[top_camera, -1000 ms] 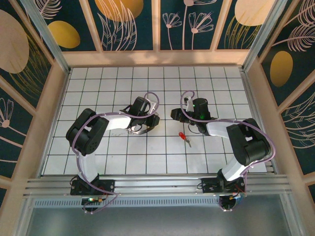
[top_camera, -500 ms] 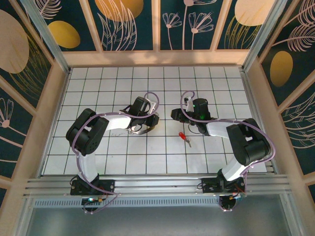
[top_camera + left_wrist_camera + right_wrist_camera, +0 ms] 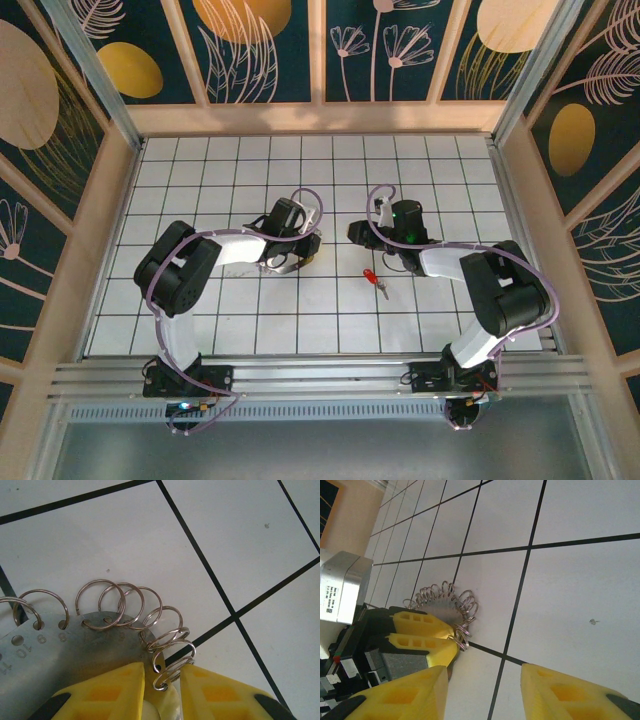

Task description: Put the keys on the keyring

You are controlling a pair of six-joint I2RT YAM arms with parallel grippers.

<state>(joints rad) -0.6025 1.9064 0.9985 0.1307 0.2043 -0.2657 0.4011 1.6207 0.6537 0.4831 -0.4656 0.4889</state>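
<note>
We're over the tabletop now, and the left gripper has its yellow fingers part open at the edge of the keyring. It's a flat metal disc fringed with small wire loops, and a couple of those loops lie loose at the gap. The keyring sits about mid-table, a touch left of centre. Facing it from the right, the right gripper hangs with its jaws spread and nothing between them.

The key, red head and short silver blade, lies flat on the tabletop. It's toward the near edge from the right gripper and apart from it.

So we judge the pickup comes next. We'd want the right claw to drop squarely over the red head and pinch there, leaving the blade and its hole free. The key is tiny and flat, so a shallow grab could skate it across the tabletop. Meanwhile the left should take hold and present one loop clear of the others.
</note>
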